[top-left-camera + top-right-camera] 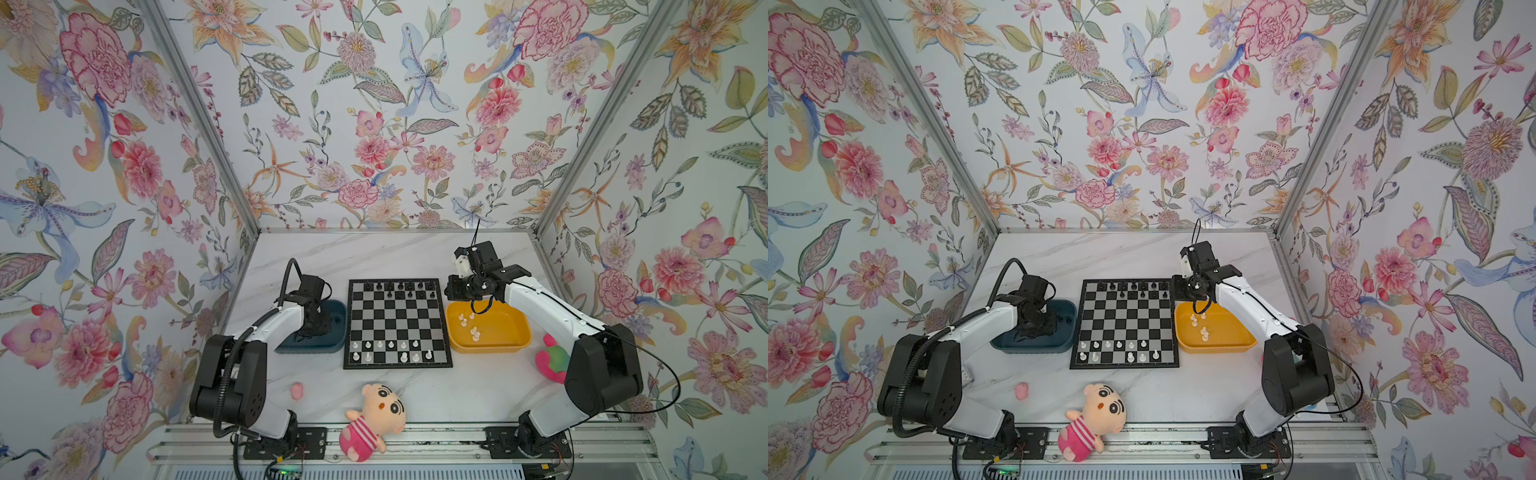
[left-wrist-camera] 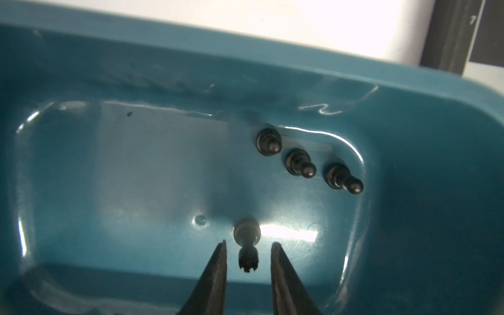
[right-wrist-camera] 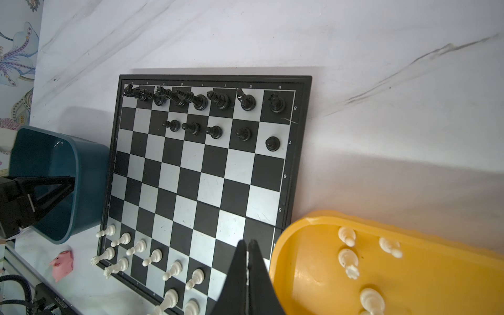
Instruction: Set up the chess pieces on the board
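In the blue tray (image 2: 109, 54), the left gripper (image 2: 248, 244) is open. A black piece (image 2: 246, 257) stands between its tips, not touching them. The board (image 3: 207, 174) lies in the middle. The right gripper (image 3: 247, 242) is closed, near the board's edge, beside the yellow tray (image 3: 436, 286).

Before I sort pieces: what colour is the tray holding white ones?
Yellow tray, clearest in right wrist view.

Bright, even light; glare spots the blue tray (image 2: 289, 234), and top views bend at edges.
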Tool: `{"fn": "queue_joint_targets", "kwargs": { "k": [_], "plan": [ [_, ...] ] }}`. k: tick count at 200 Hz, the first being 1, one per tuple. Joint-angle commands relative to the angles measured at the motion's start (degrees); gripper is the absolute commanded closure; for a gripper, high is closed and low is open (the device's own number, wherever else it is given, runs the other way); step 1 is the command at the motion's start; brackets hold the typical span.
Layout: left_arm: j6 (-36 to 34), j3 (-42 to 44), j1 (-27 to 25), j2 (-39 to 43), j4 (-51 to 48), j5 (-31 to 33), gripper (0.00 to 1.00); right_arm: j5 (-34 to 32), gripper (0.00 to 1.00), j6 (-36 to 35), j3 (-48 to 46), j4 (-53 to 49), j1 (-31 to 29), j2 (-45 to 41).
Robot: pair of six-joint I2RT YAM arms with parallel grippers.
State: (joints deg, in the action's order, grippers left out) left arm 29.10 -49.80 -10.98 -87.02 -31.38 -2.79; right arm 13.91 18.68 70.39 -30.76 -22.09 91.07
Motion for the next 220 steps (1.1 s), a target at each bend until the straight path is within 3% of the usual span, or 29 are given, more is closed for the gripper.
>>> {"fn": "queue_joint_targets", "kwargs": {
  "k": [1, 220],
  "plan": [
    [-0.97, -1.17, 0.7, -1.17, 0.35, -0.2, 0.71, -0.9, 0.93, 0.32, -0.74, -0.43, 0.18, -1.95],
    [-1.17, -1.52, 0.79, -4.13, 1.43, -1.43, 0.81, -1.17, 0.93, 0.66, -1.73, 0.08, 0.37, -2.17]
  ]
}}
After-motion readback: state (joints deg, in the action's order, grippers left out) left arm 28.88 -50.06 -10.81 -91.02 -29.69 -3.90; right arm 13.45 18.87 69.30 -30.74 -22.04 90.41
